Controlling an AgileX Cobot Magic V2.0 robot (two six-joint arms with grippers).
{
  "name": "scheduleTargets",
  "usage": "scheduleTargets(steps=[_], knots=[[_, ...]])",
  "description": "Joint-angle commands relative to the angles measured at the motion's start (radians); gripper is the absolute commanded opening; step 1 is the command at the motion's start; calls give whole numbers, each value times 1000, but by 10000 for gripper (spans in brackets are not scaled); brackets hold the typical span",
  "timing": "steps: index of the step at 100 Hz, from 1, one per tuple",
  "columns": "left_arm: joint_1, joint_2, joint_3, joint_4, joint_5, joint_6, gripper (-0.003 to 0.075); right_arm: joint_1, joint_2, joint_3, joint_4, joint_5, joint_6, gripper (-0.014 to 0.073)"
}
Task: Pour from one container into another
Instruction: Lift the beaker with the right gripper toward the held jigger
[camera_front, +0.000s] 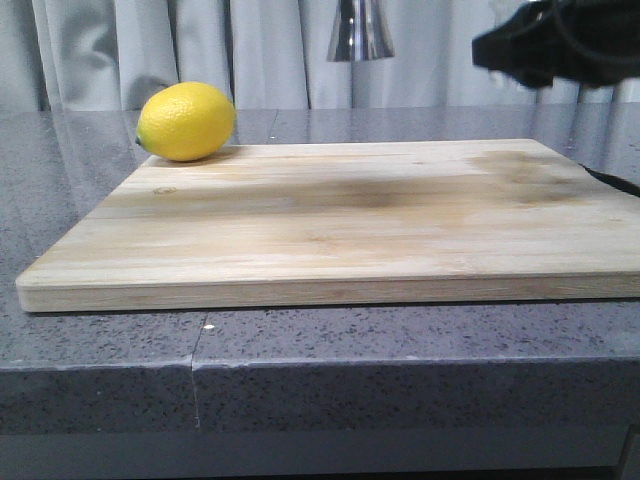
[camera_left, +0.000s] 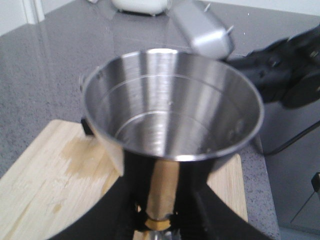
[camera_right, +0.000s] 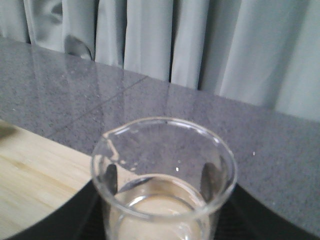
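Glass beaker (camera_right: 162, 180), slick and fragile, sits clamped low on its walls in the right gripper (camera_front: 540, 45), up high at far right. Jigger (camera_left: 172, 115), rigid polished steel, is pinched at its gold waist by the left gripper (camera_left: 159, 220), raised above the cutting board (camera_front: 340, 220), mouth up.

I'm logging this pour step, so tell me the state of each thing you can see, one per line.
Jigger: held up above the board by the left gripper, upright, no liquid visible inside.
Beaker: held by the right gripper, upright, some liquid inside.
Lemon: whole, resting at the board's far left corner.
Board: flat on the counter, with damp-looking patches.
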Motion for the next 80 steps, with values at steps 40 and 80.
scheduleTargets(steps=[40,80], knots=[[-4,53,-35,-51,68,-32,125,64,-192,-200,-215,127,-11,220],[-4,55,-35,-47,67,-32,125,131,-192,-377,-446,249,-11,220]])
